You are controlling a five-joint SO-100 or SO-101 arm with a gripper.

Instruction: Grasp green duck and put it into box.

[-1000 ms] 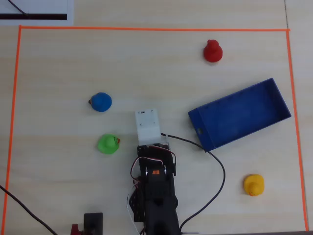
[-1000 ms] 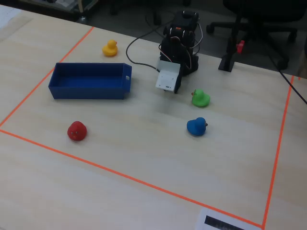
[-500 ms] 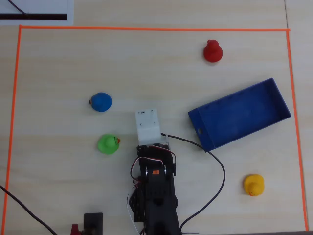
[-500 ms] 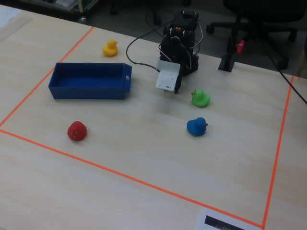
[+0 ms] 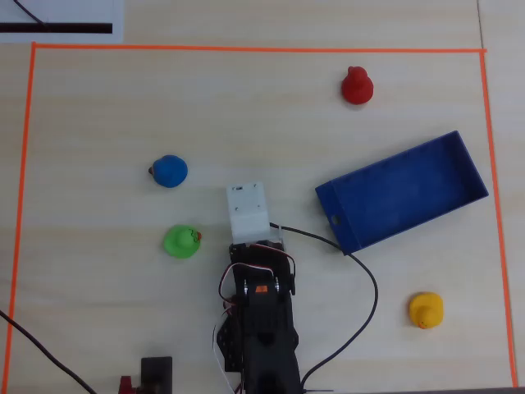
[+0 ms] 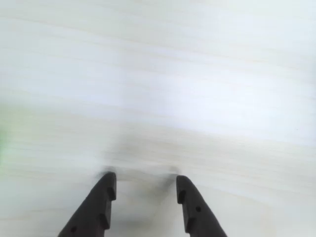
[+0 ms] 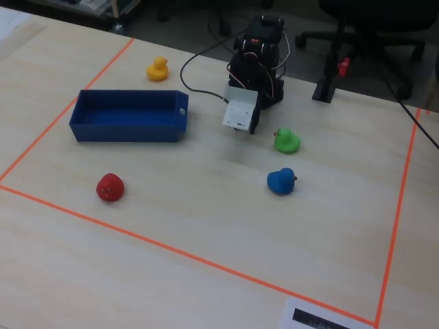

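The green duck sits on the table just left of the arm; it also shows in the fixed view. In the wrist view only a green blur shows at the left edge. The dark blue box lies empty to the right of the arm in the overhead view, and to the left in the fixed view. My gripper is open and empty, its two dark fingers pointing at bare table. In the overhead view it is hidden under the white wrist mount.
A blue duck sits beyond the green one. A red duck is far right of it, and a yellow duck is near the right front. Orange tape frames the work area. A black cable loops right of the arm.
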